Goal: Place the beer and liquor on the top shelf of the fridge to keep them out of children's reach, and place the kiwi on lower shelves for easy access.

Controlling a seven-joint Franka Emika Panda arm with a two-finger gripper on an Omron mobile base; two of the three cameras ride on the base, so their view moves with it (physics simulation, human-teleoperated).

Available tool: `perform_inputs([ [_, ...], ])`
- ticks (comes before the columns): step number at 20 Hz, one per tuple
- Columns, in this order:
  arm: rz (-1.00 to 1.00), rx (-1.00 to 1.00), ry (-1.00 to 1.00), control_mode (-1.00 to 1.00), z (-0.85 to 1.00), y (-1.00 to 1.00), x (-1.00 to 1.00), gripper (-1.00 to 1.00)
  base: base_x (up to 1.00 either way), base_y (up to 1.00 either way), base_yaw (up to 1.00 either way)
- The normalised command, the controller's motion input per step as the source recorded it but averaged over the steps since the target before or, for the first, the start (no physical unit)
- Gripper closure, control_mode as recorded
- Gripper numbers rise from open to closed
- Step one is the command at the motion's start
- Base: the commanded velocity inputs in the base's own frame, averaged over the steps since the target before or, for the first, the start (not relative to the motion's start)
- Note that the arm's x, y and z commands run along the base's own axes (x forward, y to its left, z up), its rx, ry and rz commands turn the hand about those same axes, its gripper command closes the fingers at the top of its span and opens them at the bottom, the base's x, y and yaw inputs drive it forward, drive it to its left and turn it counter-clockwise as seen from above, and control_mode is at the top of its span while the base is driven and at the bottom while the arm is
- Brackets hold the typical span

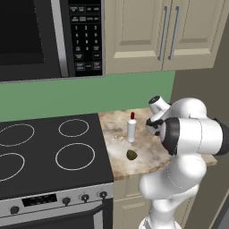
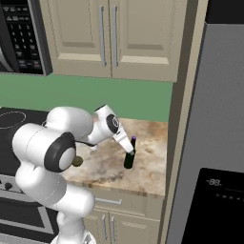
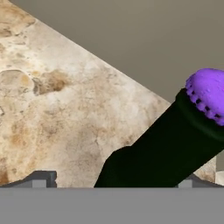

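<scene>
From the left base view, the white arm (image 1: pixel 188 147) rises at the lower right and bends over the stone table (image 1: pixel 117 143). The liquor (image 1: pixel 131 127) stands upright on the table, pale with a red cap. The kiwi (image 1: pixel 132 154) lies on the table just in front of it, a little apart. To the left of the table is the black stove (image 1: pixel 49 152) with white rings. Above it hangs the microwave (image 1: pixel 49 38). Beige cabinets (image 1: pixel 156 33) are on the wall over the table, and a green wall (image 1: pixel 85 94) runs behind.

From the right base view, the arm reaches down to the right. The hand (image 2: pixel 127 148) is right at the neck of the beer (image 2: pixel 129 158), which stands upright on the table near the right end. Its purple cap shows just above the hand. The grey fridge (image 2: pixel 214 133) stands to the right of the table, with its door shut and a black panel low on it. A bit of the kiwi peeks out behind the arm's dark joint.

From the hand view, the beer is very close, dark, with its purple cap at the right. The two fingers are wide apart, one finger (image 3: pixel 39 180) at the left and one at the right, with the bottle between them. They are not squeezing the bottle. The stone table lies under it.
</scene>
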Motion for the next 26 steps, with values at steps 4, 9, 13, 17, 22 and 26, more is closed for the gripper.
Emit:
perform_inputs([
  [4, 0.0, 0.0, -0.07, -1.0, -0.2, 0.0, -0.01, -1.0, 0.0, 0.0, 0.0],
  [9, 0.0, -0.02, -0.16, -1.0, -0.2, 0.0, -0.1, -1.0, 0.0, 0.0, 0.0],
  [13, 0.0, -0.05, -0.22, -1.0, -0.22, 0.0, -0.14, -1.0, 0.0, 0.0, 0.0],
  [17, 0.0, -0.06, -0.2, -1.0, -0.23, 0.0, -0.09, -1.0, 0.0, 0.0, 0.0],
  [22, 0.0, -0.04, -0.12, -1.0, -0.24, 0.0, 0.0, -1.0, 0.0, 0.0, 0.0],
  [26, 0.0, -0.03, -0.07, -1.0, -0.24, 0.0, 0.0, 1.0, 0.0, 0.0, 0.0],
])
